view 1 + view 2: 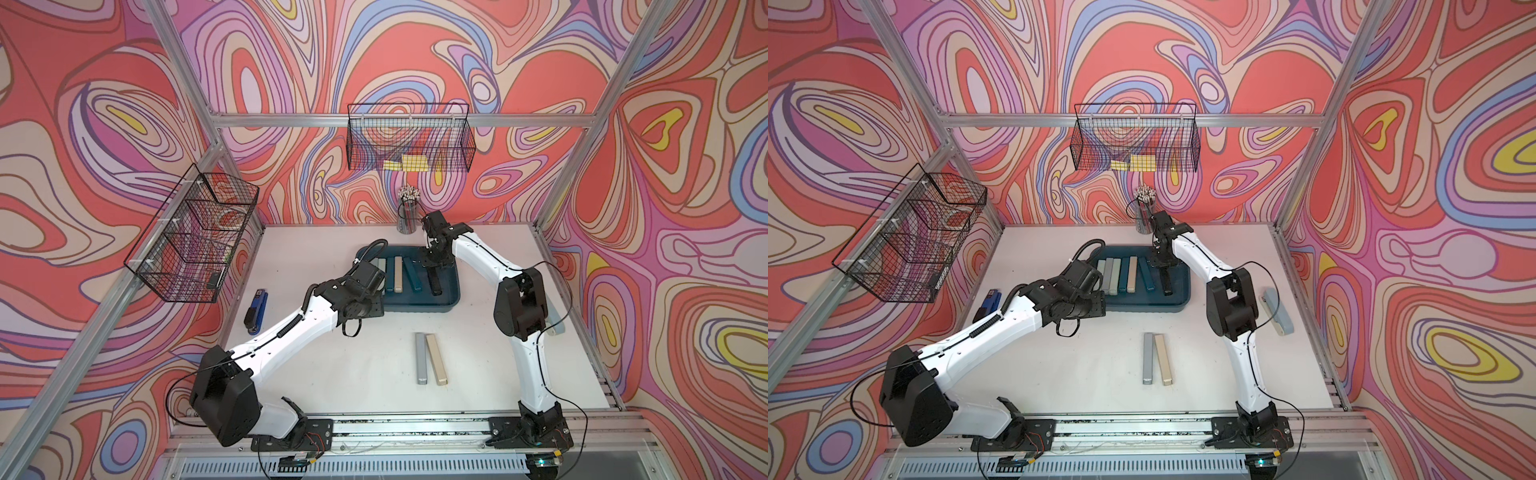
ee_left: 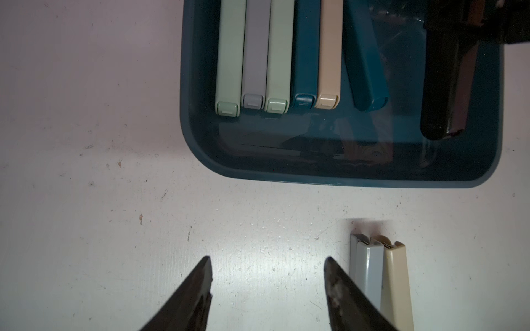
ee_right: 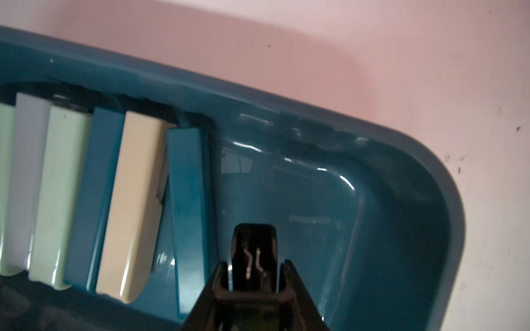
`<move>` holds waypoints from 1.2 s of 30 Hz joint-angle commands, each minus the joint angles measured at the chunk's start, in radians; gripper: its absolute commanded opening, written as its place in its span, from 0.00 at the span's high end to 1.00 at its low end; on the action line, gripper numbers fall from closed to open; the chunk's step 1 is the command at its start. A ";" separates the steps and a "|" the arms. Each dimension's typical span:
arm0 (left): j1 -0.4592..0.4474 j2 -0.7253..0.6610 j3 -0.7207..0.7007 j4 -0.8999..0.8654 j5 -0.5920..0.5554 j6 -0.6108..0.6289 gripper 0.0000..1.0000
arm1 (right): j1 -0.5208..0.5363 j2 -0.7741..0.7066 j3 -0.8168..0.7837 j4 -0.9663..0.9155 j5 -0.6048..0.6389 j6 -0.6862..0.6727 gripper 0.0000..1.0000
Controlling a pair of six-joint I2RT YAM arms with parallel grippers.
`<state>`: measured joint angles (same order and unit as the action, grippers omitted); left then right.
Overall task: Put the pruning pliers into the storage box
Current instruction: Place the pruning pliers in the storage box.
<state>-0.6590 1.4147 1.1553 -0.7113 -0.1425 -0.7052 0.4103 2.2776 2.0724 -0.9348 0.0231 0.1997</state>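
The white table point(image 1: 332, 374) is carrying the box point(image 1: 415, 308) toward its back middle. The grey bag clip and beige bag clip are lying touching, side by side, nearer the front. A stapler point(image 1: 256, 311) is lying at the left, a pencil cup point(image 1: 407, 216) is standing at the back, and a grey-blue bar point(image 1: 1278, 311) is lying at the right edge.

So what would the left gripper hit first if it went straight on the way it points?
Likely the bare table, though depth is unclear: the left gripper, open, points at it short of the storage box.
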 commanded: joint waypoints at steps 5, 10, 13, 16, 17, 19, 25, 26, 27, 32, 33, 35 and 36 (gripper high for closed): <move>0.009 -0.007 -0.011 -0.028 -0.006 -0.016 0.37 | -0.002 0.068 0.047 0.006 -0.058 -0.001 0.76; 0.009 -0.011 -0.010 -0.037 -0.005 -0.017 0.37 | -0.003 0.096 0.032 0.029 -0.071 0.010 0.75; 0.009 -0.011 -0.006 -0.043 -0.008 -0.017 0.37 | -0.004 0.118 0.050 0.032 -0.078 0.026 0.75; 0.009 -0.016 -0.006 -0.040 -0.011 -0.020 0.38 | -0.004 0.144 0.072 0.036 -0.104 0.055 0.75; 0.009 -0.015 -0.005 -0.039 -0.011 -0.019 0.38 | -0.004 0.151 0.083 0.038 -0.112 0.066 0.75; 0.009 -0.009 -0.001 -0.040 -0.009 -0.019 0.38 | -0.004 0.169 0.104 0.042 -0.127 0.086 0.75; 0.009 0.001 0.001 -0.037 -0.002 -0.023 0.38 | -0.004 0.239 0.185 0.030 -0.151 0.148 0.74; 0.009 -0.001 0.000 -0.034 -0.001 -0.023 0.38 | -0.004 0.248 0.189 0.033 -0.156 0.158 0.74; 0.009 0.000 -0.001 -0.034 -0.002 -0.023 0.38 | -0.005 0.254 0.190 0.036 -0.162 0.168 0.74; 0.009 0.000 -0.003 -0.034 -0.002 -0.023 0.38 | -0.004 0.269 0.169 0.057 -0.193 0.214 0.74; 0.009 -0.001 -0.005 -0.033 0.000 -0.023 0.38 | -0.004 0.267 0.162 0.062 -0.194 0.223 0.74; 0.009 0.001 -0.010 -0.029 0.002 -0.025 0.38 | -0.004 0.266 0.152 0.070 -0.196 0.242 0.74; 0.009 0.002 -0.012 -0.027 0.004 -0.025 0.38 | -0.004 0.266 0.149 0.072 -0.197 0.252 0.74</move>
<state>-0.6590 1.4151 1.1534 -0.7155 -0.1379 -0.7113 0.4061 2.5046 2.2421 -0.9001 -0.1585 0.4065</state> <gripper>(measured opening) 0.624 0.302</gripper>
